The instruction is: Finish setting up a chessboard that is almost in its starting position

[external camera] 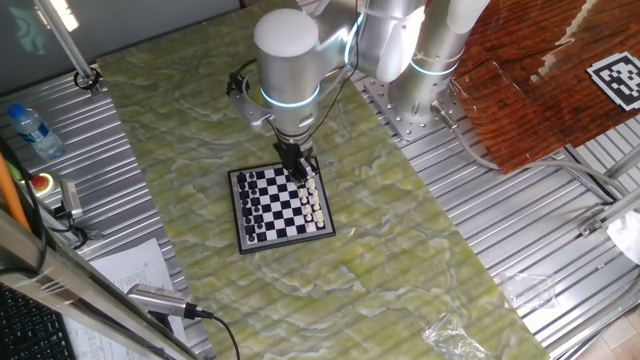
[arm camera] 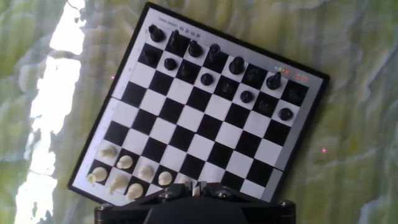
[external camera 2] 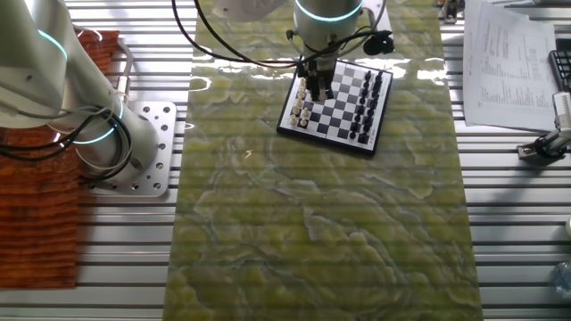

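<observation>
Chessboard (external camera: pixel 281 207) flat on green marbled mat (external camera: pixel 400 260), mid-table, just below arm. Gripper (external camera: pixel 300 165) low over cream-piece (arm camera: pixel 118 180) edge of board, fingers pointing down, probably to set or collect piece in cream ranks. Finger spacing, any held piece: cannot tell, tips hidden in hand view. Dark pieces (arm camera: pixel 214 62) ranked along far edge, cream rows on near edge, partly hidden beneath hand.

Small dark-framed chessboard (arm camera: pixel 200 107) flat on green mat, cream and dark pieces along opposite edges
</observation>
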`<move>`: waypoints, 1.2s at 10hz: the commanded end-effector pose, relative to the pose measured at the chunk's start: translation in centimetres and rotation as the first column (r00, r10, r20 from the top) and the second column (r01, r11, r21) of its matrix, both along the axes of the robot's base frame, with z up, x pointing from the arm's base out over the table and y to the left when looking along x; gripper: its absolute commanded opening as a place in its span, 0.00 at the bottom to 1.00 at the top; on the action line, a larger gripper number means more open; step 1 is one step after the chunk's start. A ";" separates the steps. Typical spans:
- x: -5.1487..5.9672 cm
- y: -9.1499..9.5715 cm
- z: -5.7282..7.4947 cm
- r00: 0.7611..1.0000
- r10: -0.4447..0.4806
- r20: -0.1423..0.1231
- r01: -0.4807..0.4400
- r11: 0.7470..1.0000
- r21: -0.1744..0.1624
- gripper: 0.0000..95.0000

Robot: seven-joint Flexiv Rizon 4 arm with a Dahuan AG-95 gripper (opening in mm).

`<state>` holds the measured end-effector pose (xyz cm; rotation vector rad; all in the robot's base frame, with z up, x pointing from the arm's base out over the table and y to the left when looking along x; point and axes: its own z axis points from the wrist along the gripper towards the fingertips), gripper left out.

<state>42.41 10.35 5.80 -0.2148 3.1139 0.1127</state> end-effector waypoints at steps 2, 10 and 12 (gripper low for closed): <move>0.2 -0.1 -0.2 1.000 0.000 -0.002 0.000 1.000 0.001 0.00; 0.2 -0.4 -1.2 1.000 0.001 -0.008 0.000 0.998 0.063 0.00; 0.0 -0.4 -1.4 1.000 -0.002 -0.011 0.002 0.998 0.064 0.00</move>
